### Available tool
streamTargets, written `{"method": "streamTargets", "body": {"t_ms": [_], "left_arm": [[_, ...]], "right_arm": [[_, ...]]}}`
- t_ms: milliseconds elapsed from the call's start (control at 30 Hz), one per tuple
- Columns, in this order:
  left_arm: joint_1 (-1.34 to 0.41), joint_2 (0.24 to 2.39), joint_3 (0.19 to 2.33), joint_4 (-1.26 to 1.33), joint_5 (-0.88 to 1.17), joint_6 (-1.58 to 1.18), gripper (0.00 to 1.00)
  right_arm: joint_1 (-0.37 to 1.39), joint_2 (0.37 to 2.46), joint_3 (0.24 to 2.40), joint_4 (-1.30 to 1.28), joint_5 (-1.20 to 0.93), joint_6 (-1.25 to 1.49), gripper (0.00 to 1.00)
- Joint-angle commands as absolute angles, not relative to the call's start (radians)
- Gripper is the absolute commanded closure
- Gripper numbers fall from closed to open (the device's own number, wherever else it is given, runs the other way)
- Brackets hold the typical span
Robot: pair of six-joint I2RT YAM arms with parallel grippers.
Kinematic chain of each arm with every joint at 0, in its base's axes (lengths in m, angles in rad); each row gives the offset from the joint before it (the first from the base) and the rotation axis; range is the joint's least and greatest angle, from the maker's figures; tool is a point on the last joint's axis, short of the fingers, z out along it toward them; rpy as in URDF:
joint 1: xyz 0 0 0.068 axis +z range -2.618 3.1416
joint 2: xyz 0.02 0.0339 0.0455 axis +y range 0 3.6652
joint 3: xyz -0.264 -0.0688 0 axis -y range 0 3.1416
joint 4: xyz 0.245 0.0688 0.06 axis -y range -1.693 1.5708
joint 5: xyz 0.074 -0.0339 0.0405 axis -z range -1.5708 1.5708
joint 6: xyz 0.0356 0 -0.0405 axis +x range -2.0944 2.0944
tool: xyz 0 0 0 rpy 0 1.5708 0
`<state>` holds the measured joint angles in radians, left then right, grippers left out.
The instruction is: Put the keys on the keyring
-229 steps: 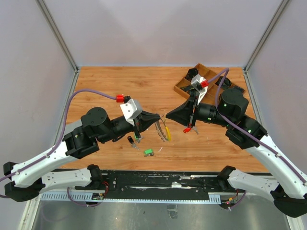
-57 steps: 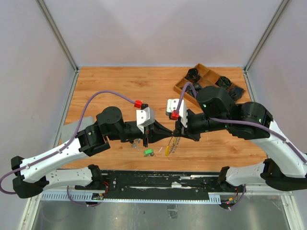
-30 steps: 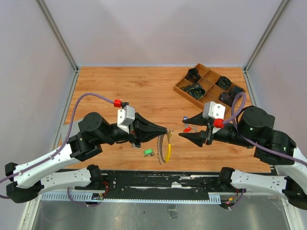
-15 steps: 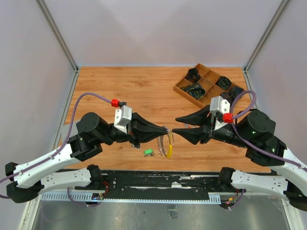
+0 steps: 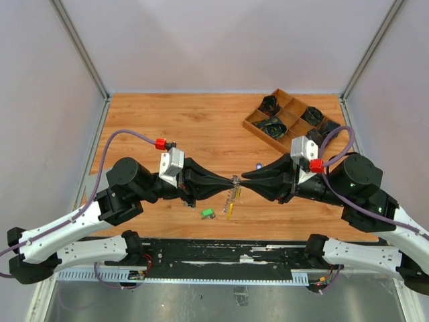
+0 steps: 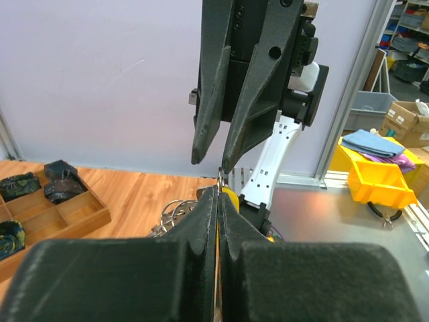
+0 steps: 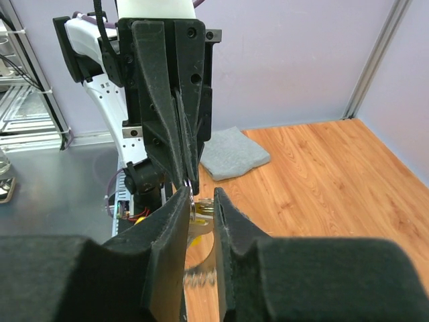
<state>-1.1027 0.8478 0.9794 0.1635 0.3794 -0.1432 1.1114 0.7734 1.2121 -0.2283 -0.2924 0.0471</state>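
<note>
My left gripper [image 5: 232, 182] is shut on the top of the keyring [image 5: 231, 195], a silvery coil ring hanging above the table with its yellow piece [image 5: 229, 211] at the bottom. My right gripper [image 5: 242, 181] faces it tip to tip. In the right wrist view its jaws stand narrowly apart around the keyring [image 7: 202, 218], which lies against one finger. In the left wrist view my left gripper [image 6: 220, 186] pinches the wire just below the right gripper [image 6: 213, 161]. A green-tagged key [image 5: 208, 213] lies on the table below the ring. A small blue key [image 5: 259, 166] lies further back.
A wooden compartment tray [image 5: 252, 122] with dark items stands at the back right. A grey cloth [image 7: 234, 157] lies on the table's left side behind the left arm. Grey walls enclose the wooden table [image 5: 201, 127] on three sides.
My right gripper has moved left to meet the left gripper's tip, and its jaws have narrowed around the keyring. The left gripper has kept its hold; the ring now hangs straighter.
</note>
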Motion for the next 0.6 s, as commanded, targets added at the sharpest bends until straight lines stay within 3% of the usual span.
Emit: {"method": "streamTargets", "body": {"t_ms": [0, 100, 367, 567], "left_arm": [[-1.109, 0.835, 0.985, 0.212, 0.381, -0.147, 0.99], [-1.108, 0.834, 0.985, 0.212, 0.377, -0.146, 1.0], [-1.108, 0.842, 0.99, 0.209, 0.374, -0.143, 0.99], [-1.108, 0.846, 0.992, 0.209, 0.374, -0.14, 1.0]], "right_arm": [[1.121, 0.766, 1.206, -0.239, -0.316, 0.042, 0.82], [1.121, 0.759, 1.209, -0.25, -0.314, 0.036, 0.87], [1.121, 0.761, 1.212, -0.266, -0.331, 0.029, 0.9], [1.121, 0.77, 1.216, -0.27, -0.351, 0.029, 0.8]]}}
